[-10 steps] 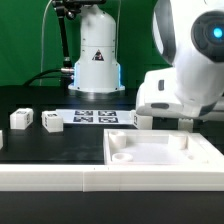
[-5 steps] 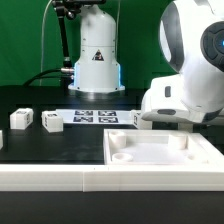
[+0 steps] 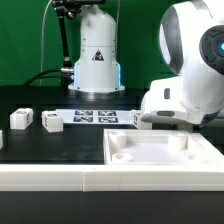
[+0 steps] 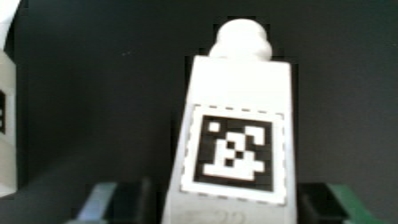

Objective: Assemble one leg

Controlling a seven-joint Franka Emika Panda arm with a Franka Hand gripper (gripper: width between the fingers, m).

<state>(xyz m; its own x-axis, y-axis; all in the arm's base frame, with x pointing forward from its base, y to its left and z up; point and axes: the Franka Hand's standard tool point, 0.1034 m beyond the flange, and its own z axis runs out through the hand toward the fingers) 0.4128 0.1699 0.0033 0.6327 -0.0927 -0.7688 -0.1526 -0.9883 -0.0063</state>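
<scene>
In the wrist view a white square-sided leg [image 4: 237, 125] lies on the black table with its black-and-white tag facing up and its rounded tip pointing away from me. My gripper [image 4: 222, 208] straddles its near end. The dark fingers [image 4: 118, 200] stand on either side with a small gap to the leg, so the jaws are open. In the exterior view my arm's white housing [image 3: 185, 90] hides the gripper and this leg, at the exterior view's right behind the large panel. Two more white legs [image 3: 20, 119] [image 3: 52, 122] lie at the exterior view's left.
The large flat white panel [image 3: 160, 152] with round corner sockets lies in front at the exterior view's right. The marker board [image 3: 95, 117] lies mid-table. The robot's base [image 3: 97, 55] stands behind it. A white part [image 4: 7, 120] shows at the wrist view's edge.
My arm's housing shifted a little toward the exterior view's right between the first and second earlier frames. Since then it has held still. The legs at the left have not moved.
</scene>
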